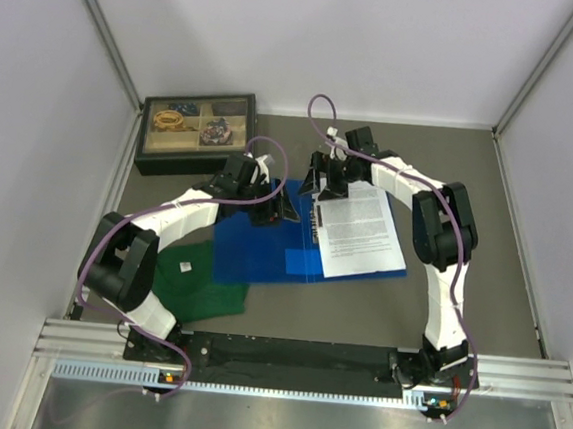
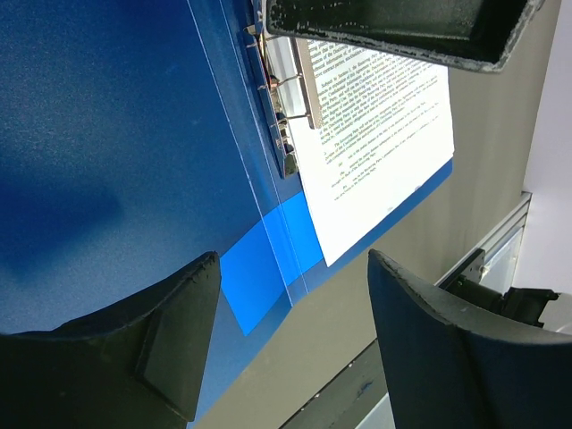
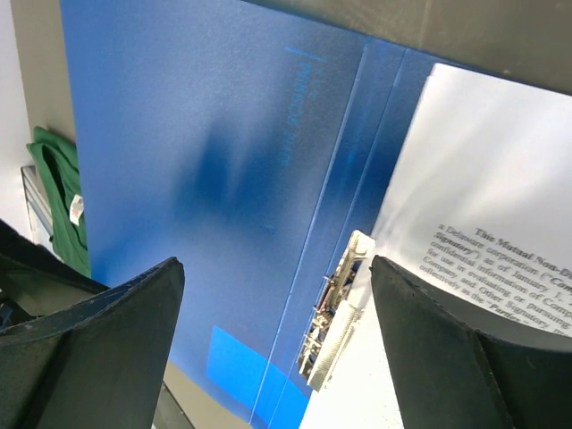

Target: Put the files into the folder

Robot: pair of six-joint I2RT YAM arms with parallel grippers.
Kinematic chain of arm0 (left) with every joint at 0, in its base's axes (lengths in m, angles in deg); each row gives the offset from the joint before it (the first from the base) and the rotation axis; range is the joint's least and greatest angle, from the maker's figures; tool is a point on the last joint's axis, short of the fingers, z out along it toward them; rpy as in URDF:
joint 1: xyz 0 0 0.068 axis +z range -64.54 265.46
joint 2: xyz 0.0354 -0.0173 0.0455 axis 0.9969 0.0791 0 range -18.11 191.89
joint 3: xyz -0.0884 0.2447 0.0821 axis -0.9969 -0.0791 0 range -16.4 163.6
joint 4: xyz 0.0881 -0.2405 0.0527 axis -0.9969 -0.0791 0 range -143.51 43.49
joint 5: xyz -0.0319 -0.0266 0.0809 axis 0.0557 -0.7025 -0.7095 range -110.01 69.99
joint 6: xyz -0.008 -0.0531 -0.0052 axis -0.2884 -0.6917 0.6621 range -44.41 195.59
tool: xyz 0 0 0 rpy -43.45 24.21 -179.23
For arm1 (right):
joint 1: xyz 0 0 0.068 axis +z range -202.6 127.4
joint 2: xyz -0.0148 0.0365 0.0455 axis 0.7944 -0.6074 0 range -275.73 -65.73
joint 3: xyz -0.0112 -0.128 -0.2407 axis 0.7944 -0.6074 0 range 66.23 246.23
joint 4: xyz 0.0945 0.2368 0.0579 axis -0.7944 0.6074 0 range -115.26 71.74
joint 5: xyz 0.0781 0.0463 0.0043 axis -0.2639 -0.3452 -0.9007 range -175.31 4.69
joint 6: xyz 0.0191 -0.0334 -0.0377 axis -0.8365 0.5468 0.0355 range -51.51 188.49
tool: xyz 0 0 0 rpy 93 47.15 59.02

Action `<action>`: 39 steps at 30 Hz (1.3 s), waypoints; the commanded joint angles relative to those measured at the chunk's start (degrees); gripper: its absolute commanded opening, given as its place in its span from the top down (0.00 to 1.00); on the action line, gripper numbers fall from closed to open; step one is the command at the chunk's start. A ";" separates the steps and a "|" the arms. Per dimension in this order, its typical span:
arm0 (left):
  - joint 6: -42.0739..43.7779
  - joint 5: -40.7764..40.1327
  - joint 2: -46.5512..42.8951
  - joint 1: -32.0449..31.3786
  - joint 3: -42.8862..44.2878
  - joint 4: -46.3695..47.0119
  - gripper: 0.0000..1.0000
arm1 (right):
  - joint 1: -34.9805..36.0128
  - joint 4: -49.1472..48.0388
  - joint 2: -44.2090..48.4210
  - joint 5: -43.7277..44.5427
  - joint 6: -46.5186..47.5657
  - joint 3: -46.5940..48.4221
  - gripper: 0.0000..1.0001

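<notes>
The blue folder lies open and flat on the grey table. The white printed files rest on its right half, beside the metal ring clip at the spine. The clip also shows in the right wrist view, next to the files. My left gripper is open and empty above the folder's left half. My right gripper is open and empty, hovering over the spine at the folder's far edge.
A green folded shirt lies at the folder's left, partly under it. A dark compartment box with small items stands at the back left. White walls enclose the table. A metal rail runs along the near edge.
</notes>
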 commanded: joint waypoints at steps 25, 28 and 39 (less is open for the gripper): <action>1.11 0.15 -2.23 0.16 -0.65 1.82 0.28 | -1.09 -8.95 -3.13 -5.63 -4.07 -1.55 0.16; 0.93 0.15 -2.23 0.16 -0.57 1.82 0.28 | -1.00 -11.68 -3.22 -7.91 -6.01 -2.43 0.18; 0.85 -0.03 -2.76 0.16 -0.57 1.73 0.28 | -1.00 -15.90 -1.03 -12.75 -9.00 -4.54 0.22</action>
